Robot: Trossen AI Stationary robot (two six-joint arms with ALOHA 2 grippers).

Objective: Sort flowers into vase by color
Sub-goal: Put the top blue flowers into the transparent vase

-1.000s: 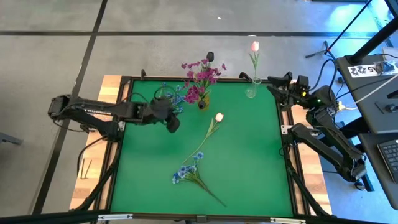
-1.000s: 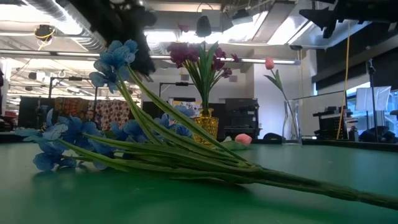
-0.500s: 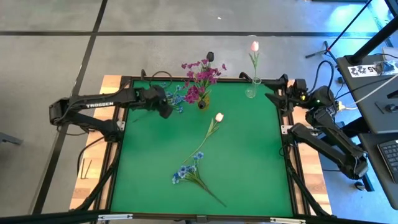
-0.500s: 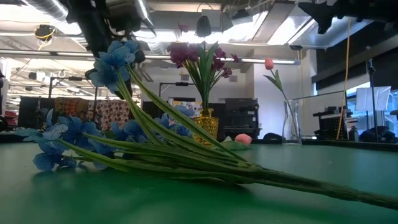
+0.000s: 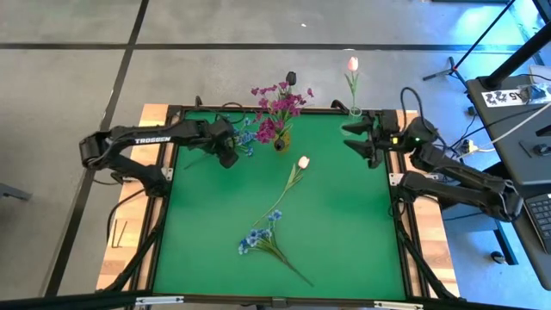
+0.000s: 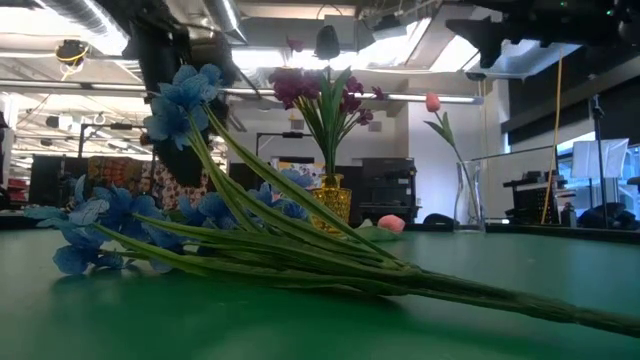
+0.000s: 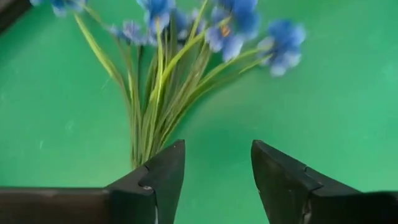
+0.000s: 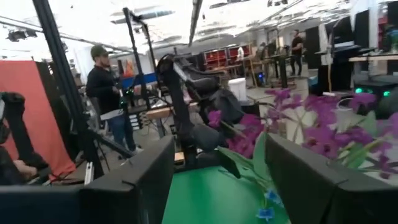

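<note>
My left gripper is open near the table's far left. It points at a blue spray, whose stems fan out over the green surface. The stems' lower ends go behind one finger. My right gripper is open, just right of the clear vase, which holds a pink tulip. Magenta sprays stand in a gold vase. A white tulip and a second blue spray lie on the table. My left gripper stands with its open fingers at the blue spray's stem ends. One finger hides those ends, so I cannot tell whether it touches them.
The table's dark frame runs close behind the vases. The green surface lies bare right of the lying flowers. People stand in the room beyond the table.
My left gripper has moved toward the table's far edge, up to the blue spray at the far left. My right arm has swung from the far right corner toward the table's left and come beside the clear vase. The flowers have stayed in place.
</note>
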